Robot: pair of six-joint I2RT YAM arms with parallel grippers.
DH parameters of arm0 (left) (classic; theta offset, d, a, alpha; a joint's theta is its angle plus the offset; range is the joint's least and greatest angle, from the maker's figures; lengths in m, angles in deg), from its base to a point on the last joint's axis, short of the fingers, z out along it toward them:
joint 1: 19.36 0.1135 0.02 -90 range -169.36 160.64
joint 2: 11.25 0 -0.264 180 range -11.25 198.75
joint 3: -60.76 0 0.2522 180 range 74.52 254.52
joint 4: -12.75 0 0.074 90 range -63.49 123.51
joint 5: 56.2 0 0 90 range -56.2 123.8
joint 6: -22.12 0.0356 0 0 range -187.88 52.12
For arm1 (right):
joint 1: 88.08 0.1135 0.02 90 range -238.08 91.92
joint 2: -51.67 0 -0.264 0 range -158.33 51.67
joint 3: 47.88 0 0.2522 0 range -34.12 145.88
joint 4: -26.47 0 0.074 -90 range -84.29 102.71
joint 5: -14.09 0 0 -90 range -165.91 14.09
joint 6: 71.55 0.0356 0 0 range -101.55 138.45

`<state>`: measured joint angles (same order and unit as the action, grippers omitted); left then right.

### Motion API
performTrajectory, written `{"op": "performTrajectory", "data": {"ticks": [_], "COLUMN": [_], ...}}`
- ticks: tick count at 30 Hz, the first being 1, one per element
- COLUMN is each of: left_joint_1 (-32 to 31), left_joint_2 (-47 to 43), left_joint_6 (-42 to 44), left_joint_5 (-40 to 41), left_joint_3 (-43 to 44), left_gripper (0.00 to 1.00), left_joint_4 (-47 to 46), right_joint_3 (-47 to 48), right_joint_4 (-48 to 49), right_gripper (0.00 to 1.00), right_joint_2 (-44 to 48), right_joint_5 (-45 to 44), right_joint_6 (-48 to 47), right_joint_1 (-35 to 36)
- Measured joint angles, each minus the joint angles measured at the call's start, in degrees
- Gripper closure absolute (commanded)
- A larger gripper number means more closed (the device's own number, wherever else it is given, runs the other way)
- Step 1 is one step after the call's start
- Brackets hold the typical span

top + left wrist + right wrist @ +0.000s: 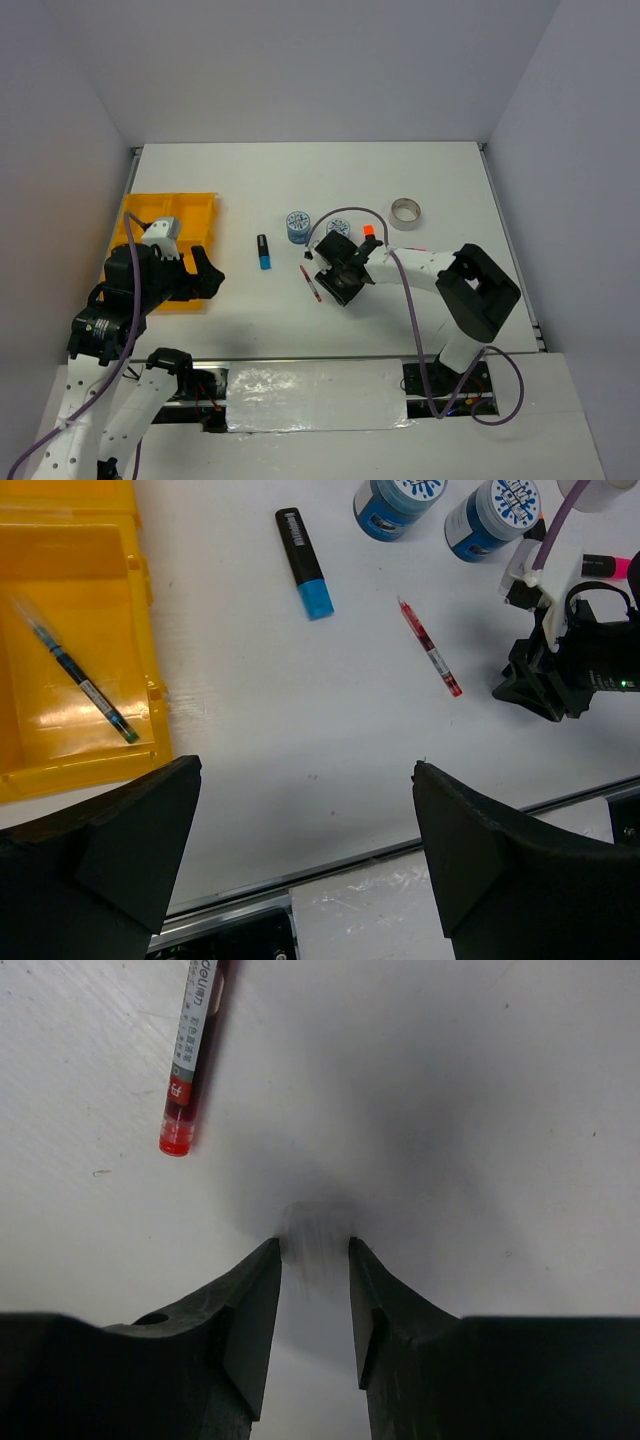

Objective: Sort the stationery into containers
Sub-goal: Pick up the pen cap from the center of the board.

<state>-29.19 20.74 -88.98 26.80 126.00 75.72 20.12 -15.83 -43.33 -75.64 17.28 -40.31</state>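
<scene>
The yellow-orange tray [135, 215] lies at the left; a thin blue pen [85, 685] lies in its near compartment [60, 730]. My left gripper [205, 278] hovers by the tray's near right corner, wide open and empty [305, 780]. On the white table lie a blue-ended highlighter [263, 252], a red pen [311, 284], two blue-white jars [297, 226] [495, 515], an orange-ended highlighter [368, 231], a pink-ended one [608, 565] and the silvery tape ring [406, 212]. My right gripper [335, 283] is low over the table just right of the red pen [195, 1055], its jaws [315, 1250] narrowly apart around bare table.
The table's near metal edge [400, 845] runs just below the left gripper. The right arm's body and purple cable [345, 212] lie over the second jar and the orange highlighter. Grey walls close in the table on three sides.
</scene>
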Motion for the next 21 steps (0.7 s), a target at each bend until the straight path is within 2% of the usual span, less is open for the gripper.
{"op": "performTrajectory", "data": {"ticks": [4,5,7,9,12,13,21], "left_joint_1": [0.0,0.0,0.0,0.0,0.0,0.0,0.0], "left_joint_2": [0.0,0.0,0.0,0.0,0.0,0.0,2.4], "left_joint_6": [0.0,0.0,0.0,0.0,0.0,0.0,-1.7], "left_joint_5": [-0.4,-0.4,-0.4,-0.4,-0.4,-0.4,-2.8], "left_joint_3": [0.0,0.0,0.0,0.0,0.0,0.0,-0.4], "left_gripper": [0.01,0.01,0.01,0.01,0.01,0.01,0.01], "left_joint_4": [0.0,0.0,0.0,-0.1,-0.3,-0.4,-1.8], "right_joint_3": [1.0,1.0,1.0,1.0,1.0,1.0,-2.0], "right_joint_4": [-0.5,-0.6,-0.6,-0.6,-0.6,-0.5,1.1], "right_gripper": [0.69,0.76,0.77,0.85,0.9,1.0,1.0], "right_joint_2": [-1.1,-1.2,-1.2,-1.2,-1.2,-1.2,3.6], "right_joint_5": [0.3,0.3,0.2,0.2,0.2,0.2,1.0], "right_joint_6": [-0.5,-0.8,-1.0,-1.0,-0.6,-0.5,3.6], "right_joint_1": [-0.1,-0.2,-0.4,-0.4,-0.4,-0.4,-0.4]}}
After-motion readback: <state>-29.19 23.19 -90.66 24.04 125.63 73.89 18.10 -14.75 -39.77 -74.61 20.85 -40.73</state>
